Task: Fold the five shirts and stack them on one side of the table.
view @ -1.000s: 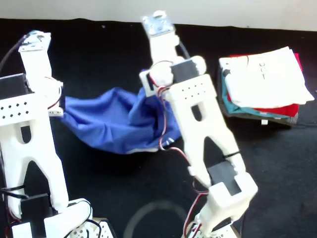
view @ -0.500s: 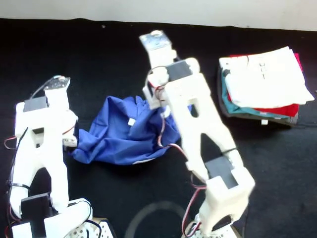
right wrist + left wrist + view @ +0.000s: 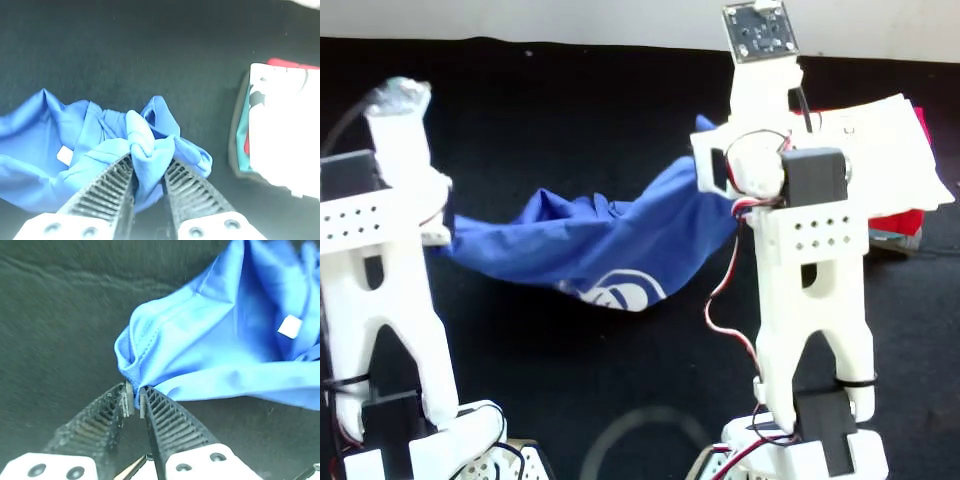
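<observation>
Shirt (image 3: 590,245) hangs stretched, clamped by left pincer (image 3: 135,395) and right pincer (image 3: 149,161).

I'm looking over a black worktop (image 3: 540,120) that is running back to a pale wall (image 3: 520,18). A stack (image 3: 865,165) of folded shirts is sitting on its far right side, white on top, with red and teal edges peeking out below. The left base (image 3: 450,450) and right base (image 3: 800,455) are standing at the near edge, and a faint ring (image 3: 640,435) is showing between them.
</observation>
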